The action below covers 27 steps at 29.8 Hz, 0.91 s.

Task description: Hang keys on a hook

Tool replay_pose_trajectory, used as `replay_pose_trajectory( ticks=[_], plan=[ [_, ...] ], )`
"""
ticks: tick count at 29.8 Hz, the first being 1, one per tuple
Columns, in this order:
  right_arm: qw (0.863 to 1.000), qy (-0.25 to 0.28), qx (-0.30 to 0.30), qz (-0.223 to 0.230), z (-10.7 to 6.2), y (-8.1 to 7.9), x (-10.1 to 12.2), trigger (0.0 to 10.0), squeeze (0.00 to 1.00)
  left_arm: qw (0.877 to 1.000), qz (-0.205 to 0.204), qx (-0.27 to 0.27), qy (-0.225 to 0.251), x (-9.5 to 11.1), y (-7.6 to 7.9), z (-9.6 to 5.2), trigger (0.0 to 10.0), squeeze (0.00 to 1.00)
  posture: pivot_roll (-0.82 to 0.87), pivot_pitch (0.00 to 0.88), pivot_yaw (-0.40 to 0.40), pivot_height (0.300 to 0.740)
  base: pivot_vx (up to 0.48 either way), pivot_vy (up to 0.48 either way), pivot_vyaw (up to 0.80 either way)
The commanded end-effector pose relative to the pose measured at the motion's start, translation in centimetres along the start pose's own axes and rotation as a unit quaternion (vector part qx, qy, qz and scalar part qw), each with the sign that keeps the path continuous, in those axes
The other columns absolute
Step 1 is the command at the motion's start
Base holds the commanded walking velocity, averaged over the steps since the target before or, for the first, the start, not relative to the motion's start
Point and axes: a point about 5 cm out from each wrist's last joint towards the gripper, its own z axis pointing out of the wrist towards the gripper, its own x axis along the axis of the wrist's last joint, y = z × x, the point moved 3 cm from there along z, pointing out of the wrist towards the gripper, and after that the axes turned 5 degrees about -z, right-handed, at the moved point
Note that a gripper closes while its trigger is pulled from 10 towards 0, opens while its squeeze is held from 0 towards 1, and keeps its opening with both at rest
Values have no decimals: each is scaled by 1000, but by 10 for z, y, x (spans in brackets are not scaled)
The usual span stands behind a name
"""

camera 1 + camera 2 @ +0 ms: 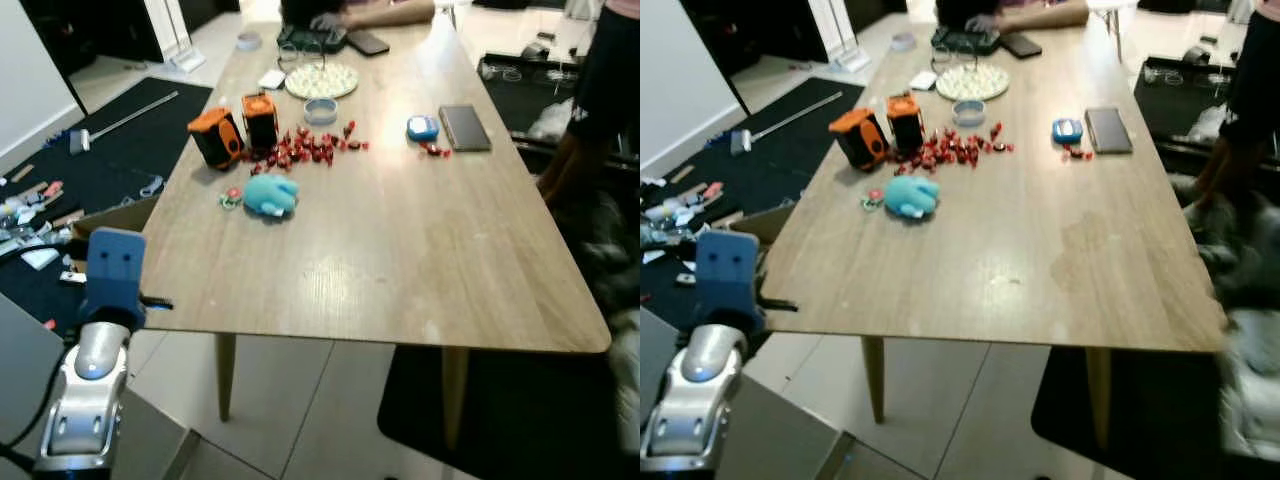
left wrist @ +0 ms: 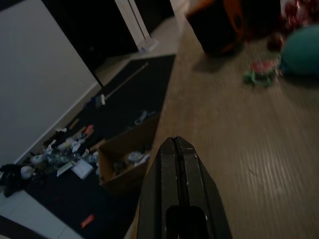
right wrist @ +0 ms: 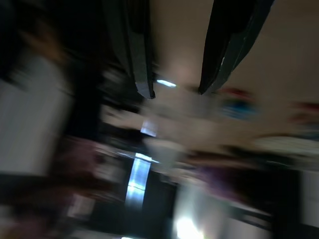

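Keys: we cannot pick them out for certain; the likeliest item is a small green-and-red trinket (image 1: 232,198) lying on the wooden table (image 1: 400,260), just beside a teal plush toy (image 1: 270,194). We log the left gripper (image 2: 175,149) with fingers pressed together and empty, over the table's near left edge, and the right gripper (image 3: 174,92) with fingers apart, its surroundings blurred. Farther out: two orange-and-black devices (image 1: 216,136), scattered red pieces (image 1: 310,148).
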Motion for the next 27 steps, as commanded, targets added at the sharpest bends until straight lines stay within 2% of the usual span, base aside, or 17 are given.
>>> replay_pose_trajectory(
  ticks=[1,2,3,4,5,7,8,9,10,13,14,17,21,24,25,26,27],
  plan=[
    [999,-26,27,32,-1,-15,-11,10000,0,1000,-8,19,-21,-9,-7,-6,10000,0,2,246,72,740,0,0,0],
    [994,-39,66,71,4,-45,-18,10000,0,999,-12,26,-19,-7,-8,-6,10000,0,23,246,62,740,0,0,0],
    [994,-39,66,71,4,-45,-18,10000,0,999,-12,26,-19,-7,-8,-6,10000,0,23,246,62,740,0,0,0],
    [989,-51,100,95,7,-70,-24,10000,0,999,-15,30,-16,-5,-8,-7,10000,0,43,248,54,740,0,0,0],
    [989,-51,100,95,7,-70,-24,10000,0,999,-15,30,-16,-5,-8,-7,10000,0,43,248,54,740,0,0,0],
    [975,-74,165,130,11,-123,-30,10000,0,999,-16,38,-10,0,-10,-9,10000,0,84,259,36,740,0,0,0],
    [975,-74,165,130,11,-123,-30,10000,0,999,-16,38,-10,0,-10,-9,10000,0,84,259,36,740,0,0,0],
    [971,-81,181,134,12,-135,-31,10000,0,999,-15,41,-8,1,-11,-10,10000,0,89,260,34,740,0,0,0],
    [971,-81,181,134,12,-135,-31,10000,0,999,-15,41,-8,1,-11,-10,10000,0,89,260,34,740,0,0,0],
    [962,-96,199,159,19,-158,-33,10000,0,998,-7,55,-9,5,-19,-20,10000,0,157,290,12,740,0,0,0],
    [962,-96,199,159,19,-158,-33,10000,0,998,-7,55,-9,5,-19,-20,10000,0,157,290,12,740,0,0,0],
    [962,-103,195,165,28,-164,-34,10000,0,997,4,70,-14,9,-29,-34,10000,0,200,316,2,740,0,0,0],
    [968,-101,179,147,37,-160,-36,10000,0,997,14,77,-18,12,-34,-43,10000,0,230,344,-9,740,0,0,0],
    [973,-102,159,133,45,-150,-39,10000,0,996,27,79,-20,14,-38,-50,10000,0,253,368,-20,740,0,0,0],
    [979,-109,128,110,53,-130,-47,10000,0,994,41,91,-35,10,-45,-63,10000,0,265,385,-30,740,0,0,0],
    [982,-112,118,101,55,-122,-49,10000,0,993,46,97,-43,8,-48,-68,10000,0,265,385,-30,740,0,0,0],
    [982,-112,118,101,55,-122,-49,10000,0,993,46,97,-43,8,-48,-68,10000,0,265,385,-30,740,0,0,0]
  ],
)
